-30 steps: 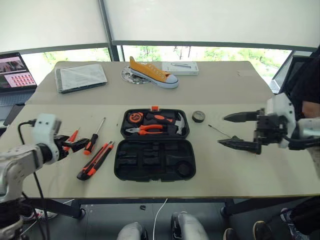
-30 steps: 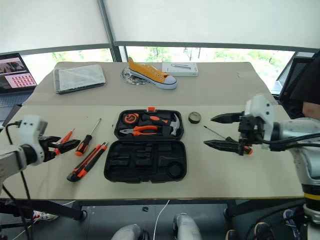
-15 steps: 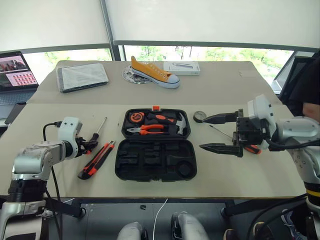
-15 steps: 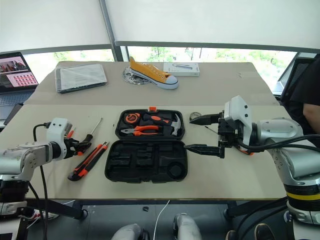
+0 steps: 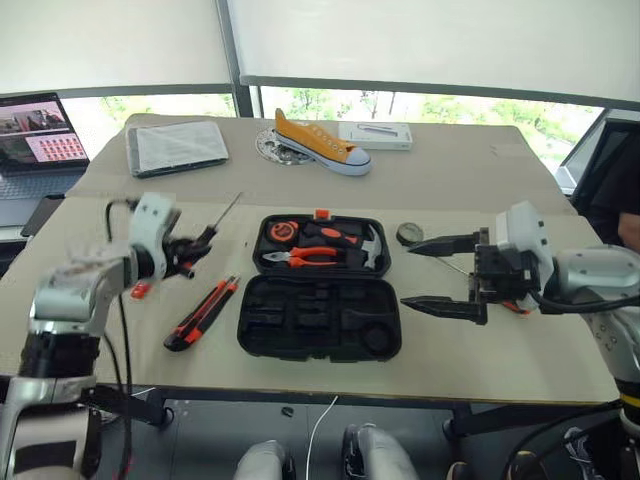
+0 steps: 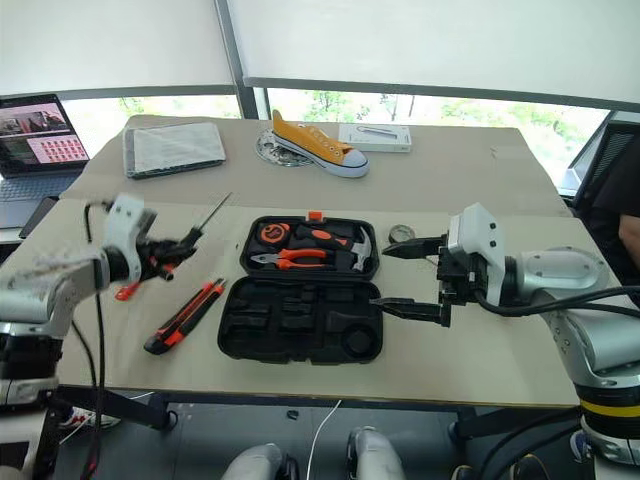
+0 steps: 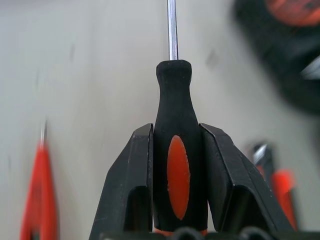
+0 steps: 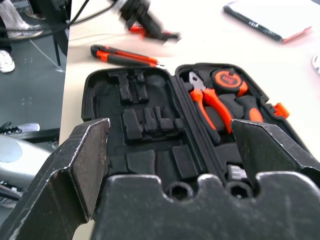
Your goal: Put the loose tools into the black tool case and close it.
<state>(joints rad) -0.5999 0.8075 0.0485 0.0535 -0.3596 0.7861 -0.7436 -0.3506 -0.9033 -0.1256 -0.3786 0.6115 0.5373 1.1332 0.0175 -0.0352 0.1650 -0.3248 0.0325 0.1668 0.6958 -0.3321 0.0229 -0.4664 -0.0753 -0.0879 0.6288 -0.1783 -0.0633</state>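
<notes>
Above table (image 5: 480, 180), left tool (image 7: 176, 165) clamps black-and-orange screwdriver (image 7: 176, 150).

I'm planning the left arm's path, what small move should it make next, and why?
Probably carry the black-and-orange-handled screwdriver right, toward the open black plastic tool case. The left tool is clamped on its handle with the steel shaft pointing ahead, and the case's near half shows empty recesses.

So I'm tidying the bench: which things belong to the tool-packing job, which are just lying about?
Job: black tool case, screwdriver in left gripper, slim orange screwdriver, utility knife, tape roll.
Lying about: yellow sneaker, laptop, grey folder.
</notes>
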